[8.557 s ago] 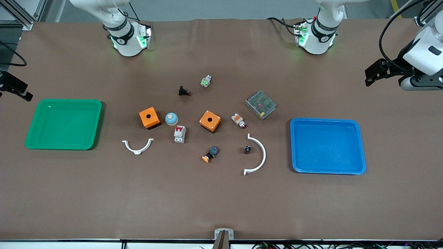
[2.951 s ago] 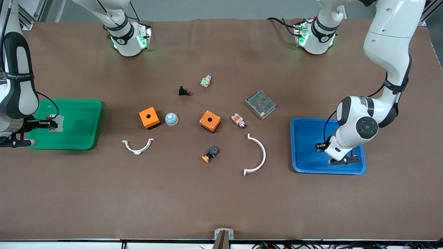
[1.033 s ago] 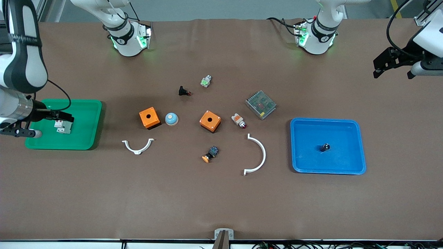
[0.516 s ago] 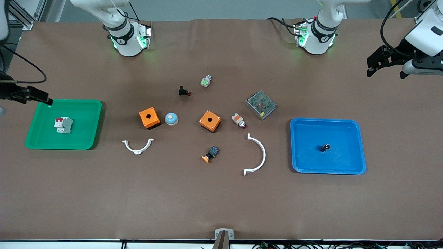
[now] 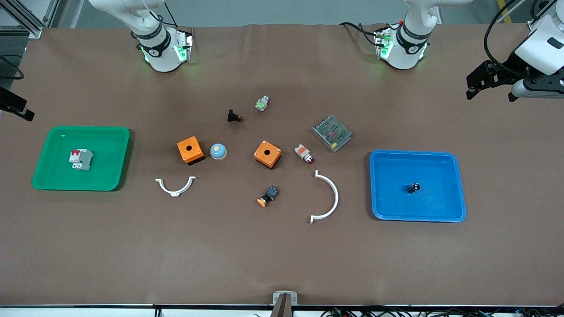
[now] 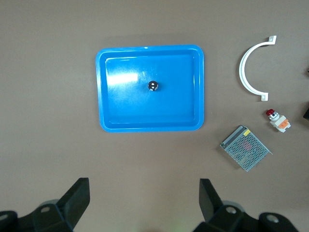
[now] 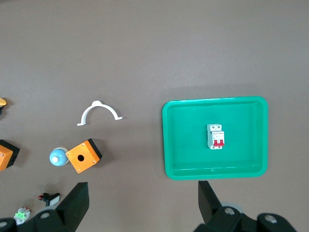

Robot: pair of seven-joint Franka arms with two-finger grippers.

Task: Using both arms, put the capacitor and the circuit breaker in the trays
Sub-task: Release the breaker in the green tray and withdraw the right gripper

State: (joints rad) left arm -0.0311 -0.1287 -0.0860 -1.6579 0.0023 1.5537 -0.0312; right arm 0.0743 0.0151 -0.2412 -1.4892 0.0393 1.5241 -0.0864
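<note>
The capacitor point(image 5: 413, 187), a tiny black cylinder with a pale top, lies in the blue tray point(image 5: 445, 207). It also shows in the left wrist view point(image 6: 153, 86). The circuit breaker point(image 5: 81, 159), white-grey with a red lever, lies in the green tray point(image 5: 53, 182). It also shows in the right wrist view point(image 7: 216, 136). My left gripper point(image 5: 473, 90) point(image 6: 143, 183) is open and empty, high over bare table at the left arm's end. My right gripper point(image 5: 22, 112) point(image 7: 142, 186) is open and empty, high over the table's edge at the right arm's end.
Between the trays lie two orange boxes point(image 5: 190, 149) point(image 5: 267, 154), a blue dome point(image 5: 218, 151), two white curved clips point(image 5: 175, 186) point(image 5: 328, 198), a metal mesh unit point(image 5: 332, 133), a white-orange part point(image 5: 303, 153), a black-and-blue part point(image 5: 268, 196), a black button point(image 5: 234, 116) and a green-lit part point(image 5: 262, 103).
The right gripper let go of the circuit breaker in the green tray and rose away toward the table's edge. The left gripper has barely moved in the last second.
</note>
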